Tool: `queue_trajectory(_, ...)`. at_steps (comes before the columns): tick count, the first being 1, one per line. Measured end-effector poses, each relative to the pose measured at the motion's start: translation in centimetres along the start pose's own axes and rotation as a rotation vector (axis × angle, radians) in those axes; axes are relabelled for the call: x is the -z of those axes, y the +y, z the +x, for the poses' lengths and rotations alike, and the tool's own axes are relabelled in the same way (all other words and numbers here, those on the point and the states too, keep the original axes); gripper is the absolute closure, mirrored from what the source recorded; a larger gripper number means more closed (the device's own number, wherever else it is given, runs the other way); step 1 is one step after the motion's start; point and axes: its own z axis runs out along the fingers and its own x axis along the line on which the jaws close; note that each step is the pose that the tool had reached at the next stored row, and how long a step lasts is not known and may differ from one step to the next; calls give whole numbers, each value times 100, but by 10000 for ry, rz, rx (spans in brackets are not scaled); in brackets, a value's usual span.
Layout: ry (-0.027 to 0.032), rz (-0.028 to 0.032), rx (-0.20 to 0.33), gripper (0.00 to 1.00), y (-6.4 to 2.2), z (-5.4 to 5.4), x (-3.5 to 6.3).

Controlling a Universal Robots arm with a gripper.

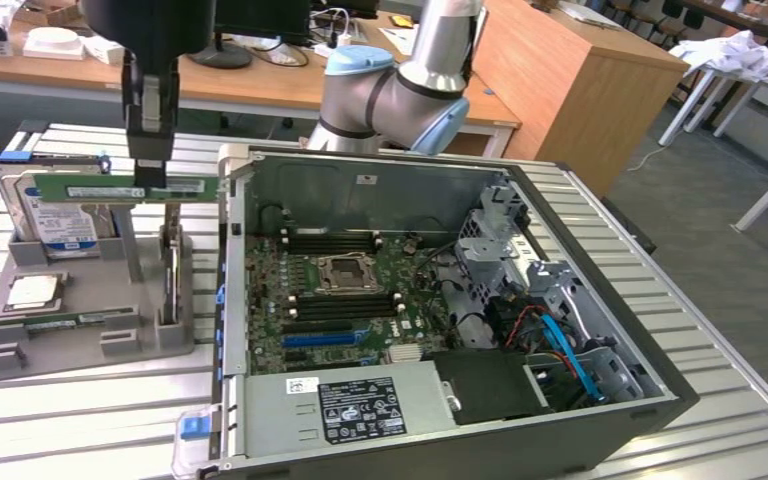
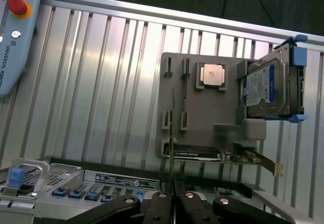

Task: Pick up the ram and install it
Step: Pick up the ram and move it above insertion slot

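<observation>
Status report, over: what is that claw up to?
Claw shut on the memory stick. Stick held level above the gray holder. Open computer case close alongside.

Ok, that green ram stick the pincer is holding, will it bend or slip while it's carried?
Probably stiff: the ram sits straight and level though the pincer grips it off-centre. Likely light, being a thin board. It could pivot, since the grip covers only a small patch.
</observation>
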Motion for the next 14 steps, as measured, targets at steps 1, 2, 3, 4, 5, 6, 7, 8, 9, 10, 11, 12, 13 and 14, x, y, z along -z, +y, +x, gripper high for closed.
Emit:
queue_trajectory(1,-1,-5,-1,88,-10,1,0)
queue_trajectory(2,-2,-11,-1,88,-19,2,-1)
queue_trajectory(3,-3,-17,-2,88,-30,4,0)
queue_trajectory(4,-3,-24,-2,88,-41,5,0)
queue_trajectory(5,-4,-31,-2,88,-52,7,-1)
queue_trajectory(6,-5,-38,-2,88,-64,8,-1)
queue_trajectory(7,-6,-46,-2,88,-77,10,-1)
queue_trajectory(8,-8,-52,-2,88,-89,11,-1)
queue_trajectory(9,-9,-60,-3,88,-102,13,-1)
queue_trajectory(10,-9,-68,-3,88,-116,15,0)
queue_trajectory(11,-10,-76,-3,88,-129,17,0)
queue_trajectory(12,-11,-84,-3,88,-144,19,1)
queue_trajectory(13,-13,-93,-3,88,-163,21,1)
queue_trajectory(14,-14,-100,-3,88,-183,24,2)
